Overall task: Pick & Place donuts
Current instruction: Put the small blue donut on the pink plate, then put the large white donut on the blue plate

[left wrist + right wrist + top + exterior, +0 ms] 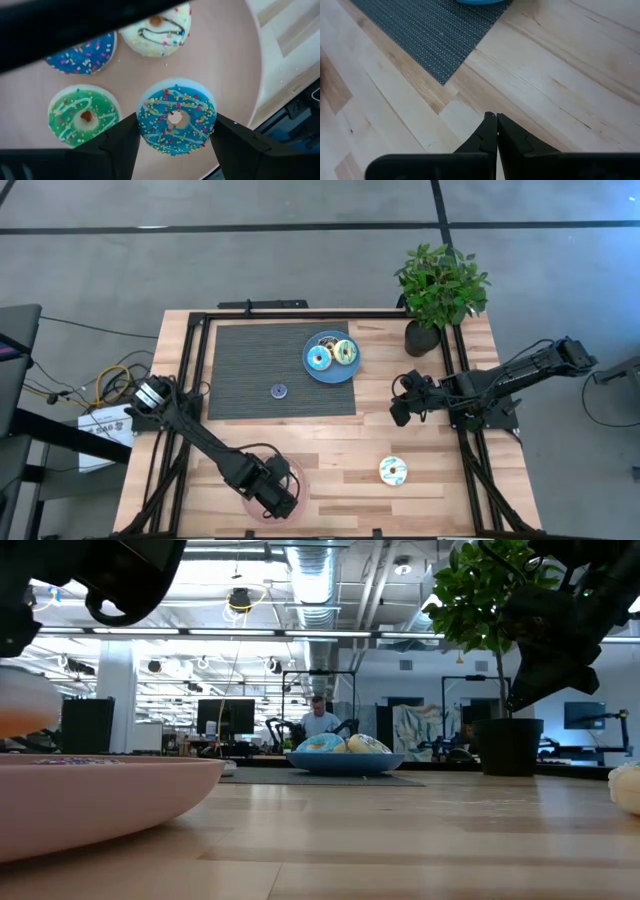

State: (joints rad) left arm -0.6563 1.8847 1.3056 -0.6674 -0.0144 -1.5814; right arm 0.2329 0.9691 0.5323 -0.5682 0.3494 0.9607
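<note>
Left end effector (175,142) is clamped on a blue sprinkled toy donut (176,120) above the pink round plate (230,60); right end effector (496,131), pressed together, is held over the wooden worktop (560,90).

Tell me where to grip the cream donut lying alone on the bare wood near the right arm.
The cream donut lies flat with clear wood all round. Bring the right pincer straight down and close across the ring's outer edge, probably safer than pinching one side through the hole.
</note>
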